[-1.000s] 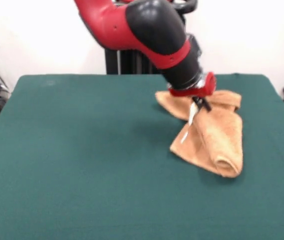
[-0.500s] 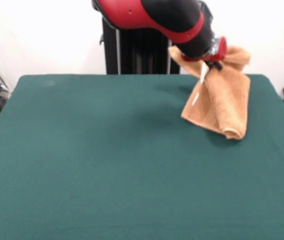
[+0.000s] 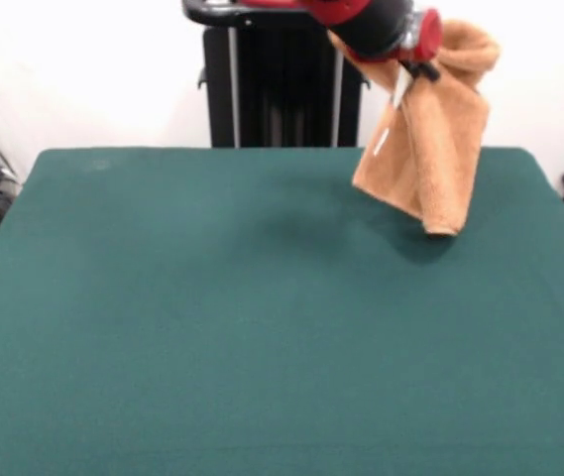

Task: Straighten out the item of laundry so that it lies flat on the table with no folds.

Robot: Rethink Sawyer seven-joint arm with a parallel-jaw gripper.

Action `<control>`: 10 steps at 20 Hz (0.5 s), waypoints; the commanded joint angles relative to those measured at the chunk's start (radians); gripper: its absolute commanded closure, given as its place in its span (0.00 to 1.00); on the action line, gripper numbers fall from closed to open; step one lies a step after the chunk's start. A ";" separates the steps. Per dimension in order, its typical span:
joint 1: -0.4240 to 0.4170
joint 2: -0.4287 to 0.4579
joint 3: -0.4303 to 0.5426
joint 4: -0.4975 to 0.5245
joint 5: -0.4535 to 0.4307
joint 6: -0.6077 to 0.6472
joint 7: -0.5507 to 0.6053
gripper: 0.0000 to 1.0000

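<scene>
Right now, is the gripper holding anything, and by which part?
Yes. The gripper holds the orange-tan towel by its bunched top edge, close to the white tag. The rest hangs folded above the table.

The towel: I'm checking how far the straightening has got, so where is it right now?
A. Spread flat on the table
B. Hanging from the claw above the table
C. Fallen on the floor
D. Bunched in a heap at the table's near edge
B: the towel hangs rumpled from the claw, lifted above the green table.
</scene>
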 commanded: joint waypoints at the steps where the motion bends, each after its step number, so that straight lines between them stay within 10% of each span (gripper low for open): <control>1: 0.072 -0.191 0.035 -0.039 0.127 0.250 0.371 1.00; 10: 0.216 -0.217 -0.170 -0.397 -0.150 0.161 0.468 1.00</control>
